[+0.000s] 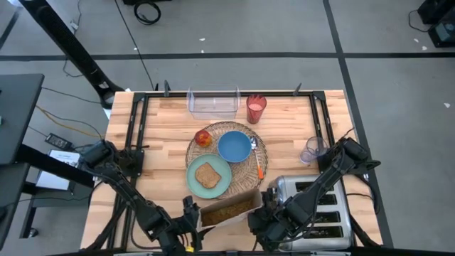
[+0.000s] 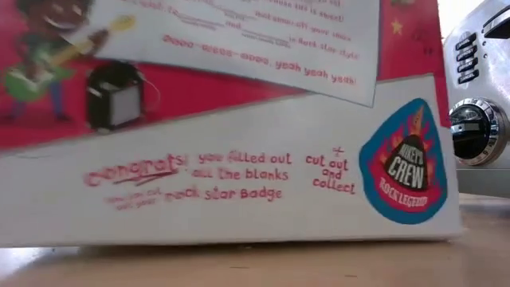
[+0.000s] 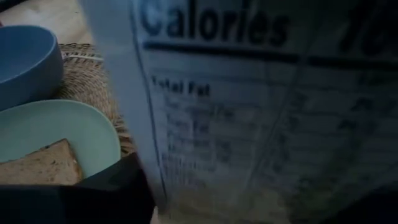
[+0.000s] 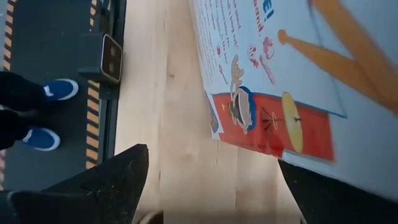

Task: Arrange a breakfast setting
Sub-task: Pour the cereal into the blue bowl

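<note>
Cardboard cereal box (image 1: 229, 208) blocks the low camera beside chrome toaster (image 1: 321, 206); right tool (image 4: 211, 186) spread, left unclear

So the placemat (image 1: 227, 153) is sitting around the middle of the tabletop (image 1: 163, 121), and the plate (image 1: 209, 176) is resting on its near-left part with the toast (image 1: 207, 175) lying on it. The bowl (image 1: 234, 146) is sitting on the mat just behind the plate, the apple (image 1: 203, 137) touching the mat's far-left edge, the utensil (image 1: 257, 160) lying along its right side. The cup (image 1: 256, 108) and tub (image 1: 212, 104) are standing side by side at the far edge, tub on the left. The toaster (image 1: 313, 206) is occupying the near-right corner, with a cereal box (image 1: 229, 208) standing at the near edge, just left of it
</note>
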Controlling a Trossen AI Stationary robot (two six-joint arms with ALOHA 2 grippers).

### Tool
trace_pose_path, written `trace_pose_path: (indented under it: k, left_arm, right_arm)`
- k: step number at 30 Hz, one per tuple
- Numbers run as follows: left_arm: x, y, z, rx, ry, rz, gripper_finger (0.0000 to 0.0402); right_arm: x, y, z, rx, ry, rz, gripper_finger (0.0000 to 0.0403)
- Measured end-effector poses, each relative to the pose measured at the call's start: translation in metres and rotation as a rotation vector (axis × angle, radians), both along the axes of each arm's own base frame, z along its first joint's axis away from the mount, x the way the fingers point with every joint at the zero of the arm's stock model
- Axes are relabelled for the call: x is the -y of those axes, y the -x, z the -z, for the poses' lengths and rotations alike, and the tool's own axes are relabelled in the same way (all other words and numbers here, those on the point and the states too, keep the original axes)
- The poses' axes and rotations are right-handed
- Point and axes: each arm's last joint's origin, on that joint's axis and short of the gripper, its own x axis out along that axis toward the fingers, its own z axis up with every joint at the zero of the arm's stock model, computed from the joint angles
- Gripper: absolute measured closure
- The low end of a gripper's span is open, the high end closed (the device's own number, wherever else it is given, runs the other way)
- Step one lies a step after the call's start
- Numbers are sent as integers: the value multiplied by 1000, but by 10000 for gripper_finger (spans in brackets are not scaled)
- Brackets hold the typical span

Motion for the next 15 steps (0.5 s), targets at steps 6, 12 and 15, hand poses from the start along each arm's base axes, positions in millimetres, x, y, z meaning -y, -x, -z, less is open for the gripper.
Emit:
trace_pose_path:
  k: [6,12,15]
  left_arm:
    - [-1,0,-1,-4,0,4,212]
    - [-9,5,-26,26,66,10,258]
    - [-15,10,-48,73,115,8,259]
  right_arm:
    - [5,13,-51,0,-72,8,41]
    - [28,43,-120,104,-119,122,41]
    - [46,61,-146,192,-116,218,41]
